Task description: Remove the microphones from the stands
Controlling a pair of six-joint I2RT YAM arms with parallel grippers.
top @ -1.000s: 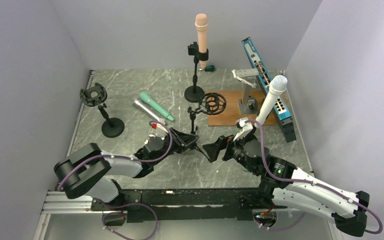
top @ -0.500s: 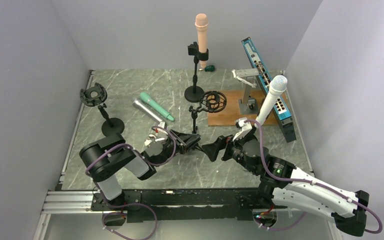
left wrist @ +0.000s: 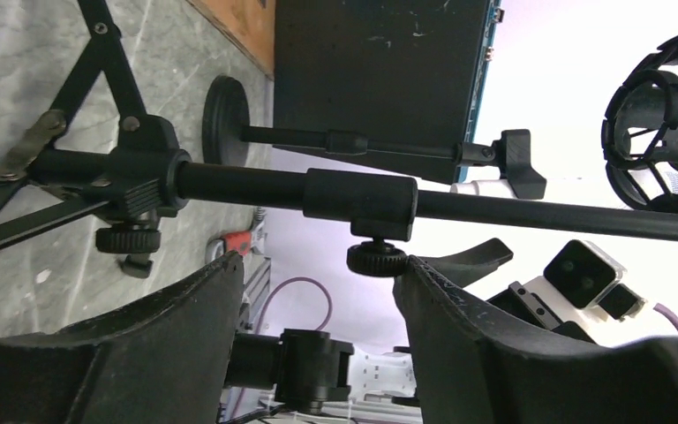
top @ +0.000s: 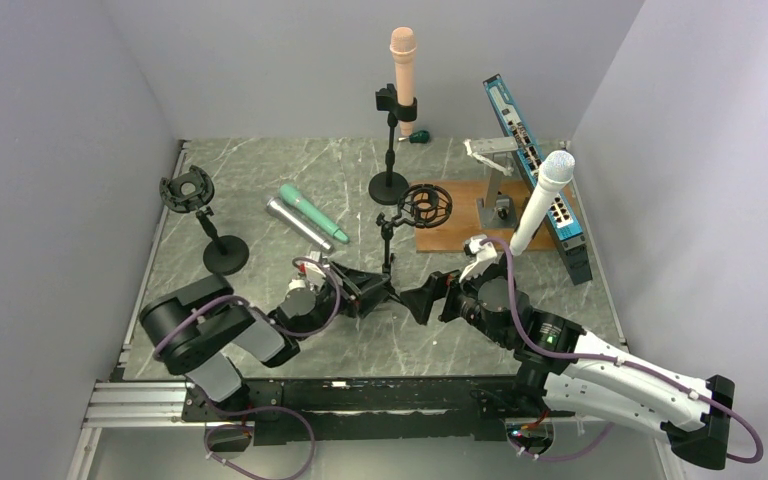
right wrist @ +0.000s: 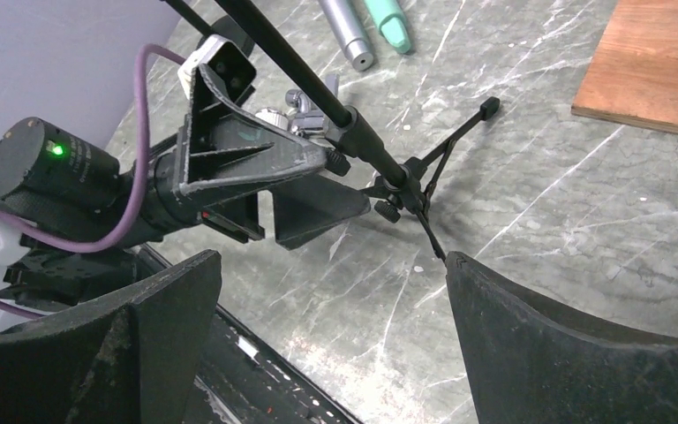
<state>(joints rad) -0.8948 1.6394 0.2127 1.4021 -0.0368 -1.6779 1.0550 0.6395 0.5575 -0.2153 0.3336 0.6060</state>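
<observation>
Left wrist: stand pole (left wrist: 362, 196) just past parted left hand (left wrist: 318, 265); apparently untouched.

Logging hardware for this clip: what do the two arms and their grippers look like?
The left arm is mostly white with black joints; the right arm is mostly white with black joints. A purple cable loops along each. The left gripper and right gripper both have broad, black, wedge-shaped fingers. A green light glows on the left wrist housing.
</observation>
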